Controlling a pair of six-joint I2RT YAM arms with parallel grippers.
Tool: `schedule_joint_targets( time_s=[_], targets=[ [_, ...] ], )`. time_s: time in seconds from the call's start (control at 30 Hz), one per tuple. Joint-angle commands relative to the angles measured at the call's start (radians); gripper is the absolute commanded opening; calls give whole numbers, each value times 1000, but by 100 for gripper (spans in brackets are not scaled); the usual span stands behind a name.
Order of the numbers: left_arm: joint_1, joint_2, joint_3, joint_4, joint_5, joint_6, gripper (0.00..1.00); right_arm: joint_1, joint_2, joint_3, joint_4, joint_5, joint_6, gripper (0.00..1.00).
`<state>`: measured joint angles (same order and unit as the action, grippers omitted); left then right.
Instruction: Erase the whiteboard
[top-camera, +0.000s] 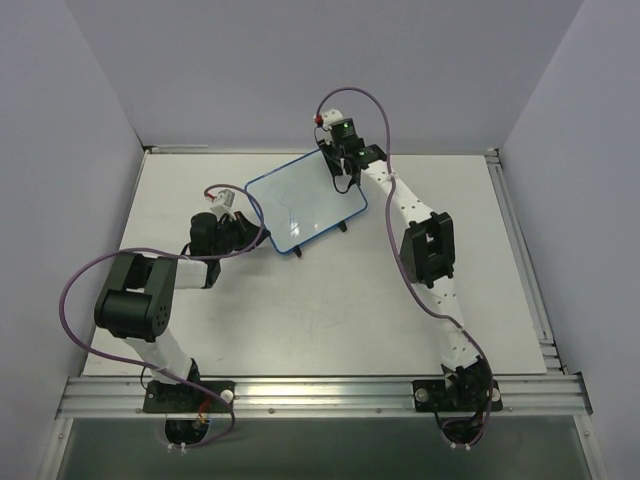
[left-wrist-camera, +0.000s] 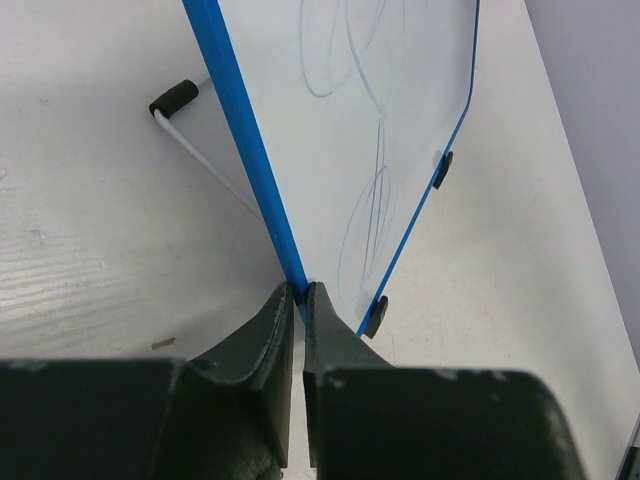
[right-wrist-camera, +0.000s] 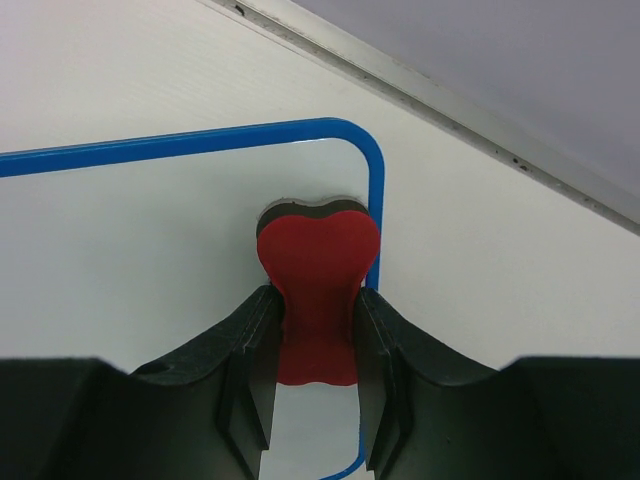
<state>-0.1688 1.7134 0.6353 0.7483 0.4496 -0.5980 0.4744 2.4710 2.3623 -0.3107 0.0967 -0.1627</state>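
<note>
The whiteboard (top-camera: 305, 200), white with a thin blue rim and black feet, stands tilted at the table's middle back. Faint blue scribbles show on it in the left wrist view (left-wrist-camera: 370, 150). My left gripper (top-camera: 247, 228) is shut on the board's left blue rim (left-wrist-camera: 301, 291). My right gripper (top-camera: 338, 168) is shut on the small red eraser (right-wrist-camera: 317, 290) and holds it against the board's far right corner (right-wrist-camera: 150, 240), right next to the rounded blue rim.
A thin white wire leg with a black foot (left-wrist-camera: 175, 97) props the board from behind. The grey back wall and the table's metal edge rail (right-wrist-camera: 480, 130) lie just beyond the board's corner. The right arm's elbow (top-camera: 428, 248) hangs over the table's right half.
</note>
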Motion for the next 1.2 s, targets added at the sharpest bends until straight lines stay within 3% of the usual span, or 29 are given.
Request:
schedule_joint_targets(
  time_s=[0.0, 0.47, 0.83, 1.17],
  targets=[
    [-6, -18, 18, -10, -2, 46, 2, -17, 66, 9, -58, 52, -26, 3],
    [-9, -12, 21, -7, 1, 43, 3, 21, 75, 41, -47, 24, -29, 3],
    [-11, -3, 24, -6, -2, 41, 2, 222, 42, 8, 4, -12, -63, 4],
    [-9, -8, 24, -3, 0, 40, 2, 268, 3, -49, 42, -57, -23, 4]
  ],
)
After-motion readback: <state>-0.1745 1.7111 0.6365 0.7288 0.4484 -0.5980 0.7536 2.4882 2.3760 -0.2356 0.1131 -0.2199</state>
